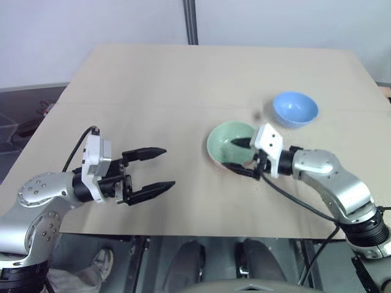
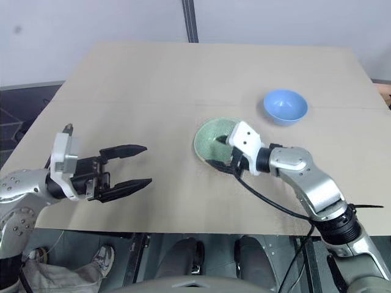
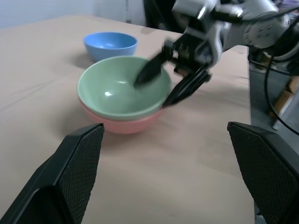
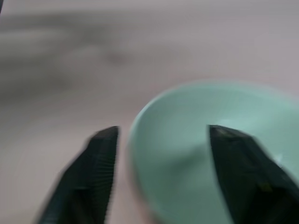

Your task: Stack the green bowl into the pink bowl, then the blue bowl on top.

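1. Green bowl (image 1: 230, 142) sits nested inside the pink bowl (image 3: 122, 122) near the middle of the table (image 1: 183, 85), toward the right side.
2. From the head views the pink one is almost hidden under the green; the left wrist view catches its salmon wall plainly below the green rim.
3. Right gripper (image 1: 243, 157) is at that stack, fingers spread and straddling the near rim: one finger over the inside of the green bowl, the other outside it. Whether either finger touches the rim, I cannot tell.
4. The right wrist view confirms it: two dark fingers (image 4: 86, 179) apart, the green rim between them.
5. Blue bowl (image 1: 295, 108) stands alone on the table, farther back and to the right of the stack, clearly apart from it.
6. Left gripper (image 1: 151, 171) hovers over the near left part of the table, fingers wide apart, holding nothing, pointing toward the stack.
7. In its own wrist view, bare tabletop lies between its fingers and the stack, with the right arm (image 3: 252, 28) reaching in from the side.
8. A grey pole (image 1: 190, 21) rises behind the table's far edge.
9. A cable (image 1: 299, 201) trails from the right wrist across the table's near edge.
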Motion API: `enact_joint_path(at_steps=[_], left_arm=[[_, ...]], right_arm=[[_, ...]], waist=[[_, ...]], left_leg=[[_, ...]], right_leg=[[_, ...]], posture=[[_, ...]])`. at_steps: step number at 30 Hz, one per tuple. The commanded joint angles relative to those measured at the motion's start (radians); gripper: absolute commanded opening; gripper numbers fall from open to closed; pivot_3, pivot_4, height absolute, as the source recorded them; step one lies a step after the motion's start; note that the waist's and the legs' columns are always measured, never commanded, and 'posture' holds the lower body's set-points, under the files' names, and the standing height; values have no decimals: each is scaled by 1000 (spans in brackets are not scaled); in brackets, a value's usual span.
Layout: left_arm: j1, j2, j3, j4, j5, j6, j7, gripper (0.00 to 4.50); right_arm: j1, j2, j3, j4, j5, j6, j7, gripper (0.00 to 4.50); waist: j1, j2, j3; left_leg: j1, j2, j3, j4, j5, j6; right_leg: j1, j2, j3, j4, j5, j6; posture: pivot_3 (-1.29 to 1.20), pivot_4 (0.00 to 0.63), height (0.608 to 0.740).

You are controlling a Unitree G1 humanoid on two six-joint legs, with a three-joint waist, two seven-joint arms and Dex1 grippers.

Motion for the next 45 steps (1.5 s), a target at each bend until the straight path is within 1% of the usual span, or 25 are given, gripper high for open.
enact_joint_path(at_steps=[1,2,3,5,6,9,13,15,18,21,23,24,25,26,28,30,32,35,37,40,42,45], left_arm=[[11,-28,28,-53,-21,-11,59,4500],[10,-36,28,-56,-20,-12,73,4500],[3,-50,23,-61,-21,-14,98,4500],[-7,-69,14,-69,-18,-17,132,4500],[-10,-75,11,-74,-18,-17,142,4500],[-7,-81,10,-85,-20,-15,156,4500],[23,-73,15,-119,-19,-18,157,4500],[33,-73,26,-132,-26,-13,168,4500],[46,-73,39,-149,-35,-8,185,4500],[61,-74,49,-163,-43,-6,195,4500],[67,-72,53,-168,-48,-7,199,4500],[70,-70,54,-170,-50,-7,201,4500],[71,-68,55,-170,-52,-7,201,4500],[72,-66,56,-168,-54,-7,200,4500],[75,-63,55,-164,-53,-9,197,4500],[77,-63,51,-158,-50,-14,195,4500],[79,-64,46,-152,-45,-18,191,4500],[76,-63,44,-139,-42,-20,188,4500],[71,-61,42,-128,-39,-22,185,4500],[59,-58,33,-108,-29,-27,176,4500],[44,-59,27,-94,-20,-32,177,4500],[11,-57,16,-71,-13,-30,182,4500]], right_arm=[[-79,-27,-180,-53,92,2,4,3251],[-96,-35,-195,-30,82,-4,-3,3251],[-123,-59,-198,68,21,-50,-14,3251],[-161,-109,-157,270,-131,-174,-40,3251],[-172,-120,-136,363,-175,-240,-28,3251],[-223,-99,-87,631,-246,-394,13,3251],[-345,-52,-22,1025,-364,-607,41,3251],[-395,-39,-11,1149,-389,-664,62,3251],[-461,-20,-24,1274,-402,-698,66,3251],[-494,-11,-37,1339,-406,-721,69,2463],[-505,-10,-42,1363,-409,-733,71,1486],[-508,-10,-42,1371,-412,-740,72,1099],[-508,-12,-44,1370,-411,-744,77,550],[-504,-13,-46,1363,-409,-746,80,63],[-493,-20,-53,1336,-409,-754,75,63],[-468,-38,-66,1259,-396,-754,90,63],[-415,-58,-108,1067,-324,-686,140,63],[-287,-110,-168,614,-149,-461,221,63],[-209,-145,-190,363,-55,-302,223,63],[-104,-172,-196,65,68,-86,172,63],[-57,-174,-193,-61,119,8,132,63],[2,-147,-134,-119,92,42,78,63]], waist=[[2,0,0],[2,0,0],[1,0,0],[-1,0,0],[0,-1,0],[-2,-1,0],[-17,2,2],[-18,3,3],[-18,3,3],[-18,3,3],[-16,3,3],[-14,3,3],[-13,3,3],[-12,4,3],[-10,4,3],[-8,4,3],[-5,4,3],[1,5,4],[2,6,4],[3,6,4],[3,5,3],[3,5,3]], left_leg=[[0,0,0,0,0,0],[0,0,0,0,0,0],[0,0,-1,0,0,0],[0,0,0,0,0,0],[0,-1,0,0,0,0],[1,-1,1,0,0,0],[1,0,4,-1,1,-2],[0,0,5,-2,3,-4],[-1,0,5,-2,3,-4],[-1,0,4,-2,3,-4],[-1,0,4,-2,3,-4],[-1,0,4,-2,3,-4],[-1,0,4,-2,3,-4],[-1,0,4,-2,3,-4],[-2,0,4,-2,3,-4],[-1,0,4,-2,3,-5],[-2,0,3,-2,3,-4],[-4,0,1,-2,2,-4],[-6,0,0,-3,2,-4],[-5,0,-2,-5,0,0],[-5,0,-2,-5,0,0],[-5,0,-2,-5,0,0]], right_leg=[[0,-1,0,0,0,0],[0,-1,-1,0,0,0],[0,-1,-1,0,0,0],[1,-1,-1,0,0,0],[1,-1,-1,0,1,-1],[1,-1,-1,-1,1,-2],[-1,1,2,1,1,-2],[-2,1,2,1,1,-2],[-3,1,2,-1,1,-2],[-2,1,2,-2,1,-1],[-2,0,2,-2,1,-1],[-2,0,2,-2,1,-1],[-2,0,2,-2,1,-1],[-2,0,2,-2,1,-2],[-2,0,2,-2,1,-2],[-2,0,2,-2,1,-2],[-3,0,2,-2,1,-2],[-3,0,0,-3,1,-2],[-4,0,-1,-4,1,-1],[-3,-1,-2,-7,1,-1],[-2,-1,-3,-8,1,-1],[-2,-1,-3,-9,2,-1]], posture=[[0,150,740],[0,150,740],[0,150,740],[0,150,740],[0,150,740],[0,150,740],[0,150,740],[0,150,740],[0,150,740],[0,150,740],[0,150,740],[0,150,740],[0,150,740],[0,150,740],[0,150,740],[0,150,740],[0,150,740],[0,150,740],[0,150,740],[0,150,740],[0,150,740],[0,150,740]])
